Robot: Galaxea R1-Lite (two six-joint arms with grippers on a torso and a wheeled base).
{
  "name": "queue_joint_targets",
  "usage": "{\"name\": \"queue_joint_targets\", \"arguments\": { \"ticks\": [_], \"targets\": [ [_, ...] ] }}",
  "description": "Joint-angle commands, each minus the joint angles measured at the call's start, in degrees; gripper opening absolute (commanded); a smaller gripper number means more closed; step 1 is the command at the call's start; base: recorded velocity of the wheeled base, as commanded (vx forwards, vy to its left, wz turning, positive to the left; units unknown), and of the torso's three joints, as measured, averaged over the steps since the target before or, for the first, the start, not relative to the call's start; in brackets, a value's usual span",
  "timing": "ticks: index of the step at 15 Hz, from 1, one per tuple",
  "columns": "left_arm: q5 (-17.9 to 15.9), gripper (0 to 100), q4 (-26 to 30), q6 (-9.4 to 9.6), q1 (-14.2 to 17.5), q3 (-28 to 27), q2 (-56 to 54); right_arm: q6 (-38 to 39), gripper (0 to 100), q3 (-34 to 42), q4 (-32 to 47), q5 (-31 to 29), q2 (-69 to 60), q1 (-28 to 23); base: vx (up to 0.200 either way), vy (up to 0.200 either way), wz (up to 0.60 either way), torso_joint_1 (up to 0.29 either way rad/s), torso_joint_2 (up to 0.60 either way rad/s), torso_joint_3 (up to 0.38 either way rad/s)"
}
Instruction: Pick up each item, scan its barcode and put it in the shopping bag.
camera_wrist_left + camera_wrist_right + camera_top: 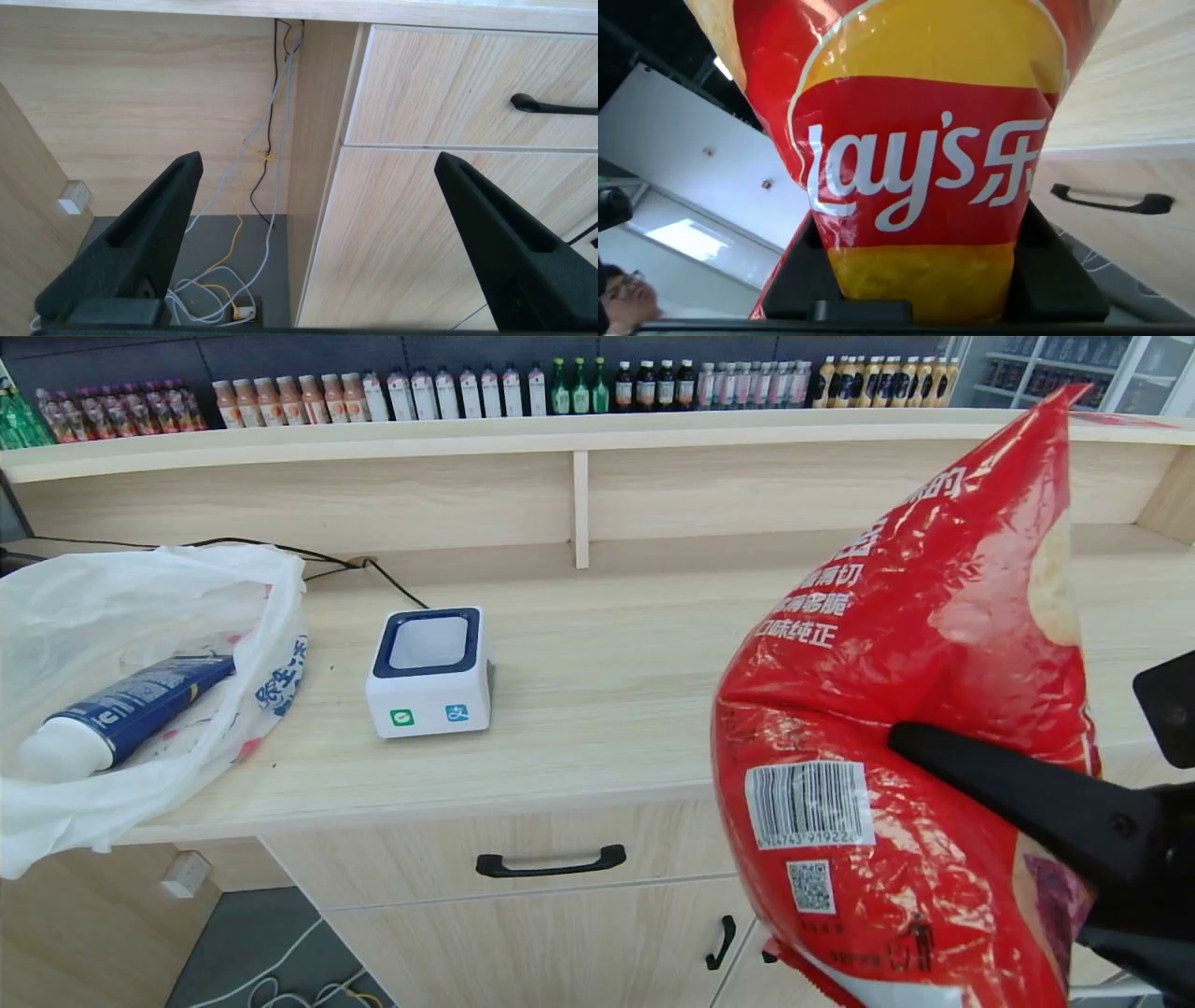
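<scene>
My right gripper (920,271) is shut on a red and yellow chip bag (924,691), held upright in the air off the counter's front right. One black finger (990,775) lies across the bag's back, just right of its barcode (808,805), which faces the head camera. The white scanner (429,672) with a blue-rimmed window stands on the counter's middle. At the left lies the white shopping bag (84,607), mouth open, with a blue and white tube (131,709) inside. My left gripper (318,161) hangs open and empty below the counter top, in front of the cabinet.
The wooden counter (616,709) has a raised back ledge (579,429) with rows of bottles behind it. A black cable (373,569) runs from the scanner to the back. Drawers with black handles (551,863) lie below; loose cables (220,289) cover the floor.
</scene>
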Motion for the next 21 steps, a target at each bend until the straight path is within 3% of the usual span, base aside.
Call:
{"name": "queue_joint_targets", "arguments": {
  "ticks": [1, 4, 6, 10, 21],
  "targets": [
    [0.01, 100, 0.0, -0.07, -0.06, 0.0, -0.02, 1.21, 0, 4.44, -2.87, 3.07, 2.43, 1.98, 0.0, 0.0, 0.0, 0.0, 0.0, 0.0],
    [0.01, 100, 0.0, -0.07, -0.06, 0.0, -0.02, 4.46, 0, 5.67, -7.09, 3.25, 3.57, 4.0, 0.0, 0.0, 0.0, 0.0, 0.0, 0.0],
    [0.01, 100, 0.0, -0.07, -0.06, 0.0, -0.02, 10.53, 0, 5.23, -10.69, 3.25, 5.5, 4.0, 0.0, 0.0, 0.0, 0.0, 0.0, 0.0],
    [0.01, 100, 0.0, -0.07, -0.06, 0.0, -0.02, 13.08, 0, 5.58, -18.86, 3.25, 11.48, 3.12, 0.0, 0.0, 0.0, 0.0, 0.0, 0.0],
    [0.01, 100, 0.0, -0.07, -0.06, 0.0, -0.02, 17.91, 0, 4.0, -19.39, 3.16, 11.39, 0.66, 0.0, 0.0, 0.0, 0.0, 0.0, 0.0]
  ]
}}
